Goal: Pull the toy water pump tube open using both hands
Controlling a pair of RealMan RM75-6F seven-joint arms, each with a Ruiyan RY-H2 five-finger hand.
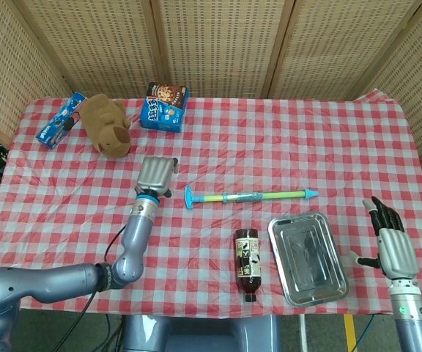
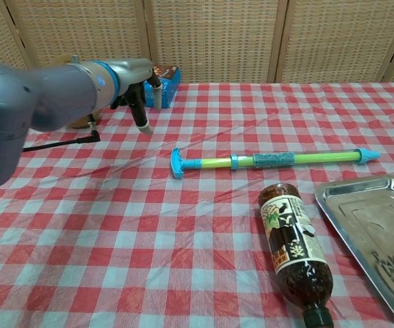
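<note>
The toy water pump tube [image 1: 249, 196] [image 2: 268, 160] lies flat across the middle of the table, with its blue T-handle [image 1: 189, 197] [image 2: 176, 162] at the left end and a pointed blue nozzle [image 1: 311, 193] [image 2: 366, 155] at the right. My left hand [image 1: 156, 175] [image 2: 141, 97] hovers just left of the handle, fingers apart and holding nothing. Far to the right, over the table towards its near corner, my right hand [image 1: 391, 245] is raised with its fingers spread, well away from the nozzle; the chest view does not show it.
A brown bottle [image 1: 246, 262] [image 2: 293, 251] lies on its side in front of the tube beside a steel tray [image 1: 307, 257] [image 2: 375, 236]. At the back left are a plush toy [image 1: 105, 125], a blue biscuit box [image 1: 164, 105] [image 2: 163, 80] and a small blue packet [image 1: 58, 120].
</note>
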